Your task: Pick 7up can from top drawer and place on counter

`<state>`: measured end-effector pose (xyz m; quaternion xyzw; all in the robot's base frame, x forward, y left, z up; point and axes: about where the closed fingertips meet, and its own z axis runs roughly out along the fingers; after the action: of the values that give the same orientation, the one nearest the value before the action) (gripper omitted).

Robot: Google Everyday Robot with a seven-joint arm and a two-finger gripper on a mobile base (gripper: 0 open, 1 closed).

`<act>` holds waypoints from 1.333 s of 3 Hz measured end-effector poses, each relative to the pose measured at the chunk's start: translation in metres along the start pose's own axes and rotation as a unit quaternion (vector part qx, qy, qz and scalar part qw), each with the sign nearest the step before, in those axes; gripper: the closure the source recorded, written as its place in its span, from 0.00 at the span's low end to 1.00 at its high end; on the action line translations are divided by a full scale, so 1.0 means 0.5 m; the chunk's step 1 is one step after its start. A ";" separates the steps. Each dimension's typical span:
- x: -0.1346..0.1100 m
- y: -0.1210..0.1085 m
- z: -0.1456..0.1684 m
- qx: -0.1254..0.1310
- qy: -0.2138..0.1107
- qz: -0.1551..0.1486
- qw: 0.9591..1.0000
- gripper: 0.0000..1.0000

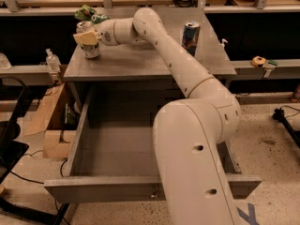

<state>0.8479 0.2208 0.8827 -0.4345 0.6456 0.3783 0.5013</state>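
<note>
The 7up can (pixel 90 49), short and silvery, stands upright at the far left of the counter (pixel 140 62), at or just above its surface. My gripper (pixel 87 36) is opening around the can's upper part, its tan fingers (pixel 80 37) on either side. My arm reaches over the counter from the right front. The top drawer (pixel 93 189) is pulled wide open below, with its small knob (pixel 152 194) on the front panel. What shows of its inside is bare; my arm hides its right part.
A taller blue can (pixel 190 37) stands at the counter's back right. A green object (pixel 88 14) lies behind the gripper. A clear bottle (pixel 52 60) stands on the left bench, cardboard (pixel 47 121) lies on the floor at left, and a yellow tape measure (pixel 257 61) is on the right bench.
</note>
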 end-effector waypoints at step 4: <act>-0.005 0.006 0.008 -0.004 0.001 0.001 1.000 0.00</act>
<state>0.8465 0.2262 0.8843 -0.4361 0.6451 0.3806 0.4988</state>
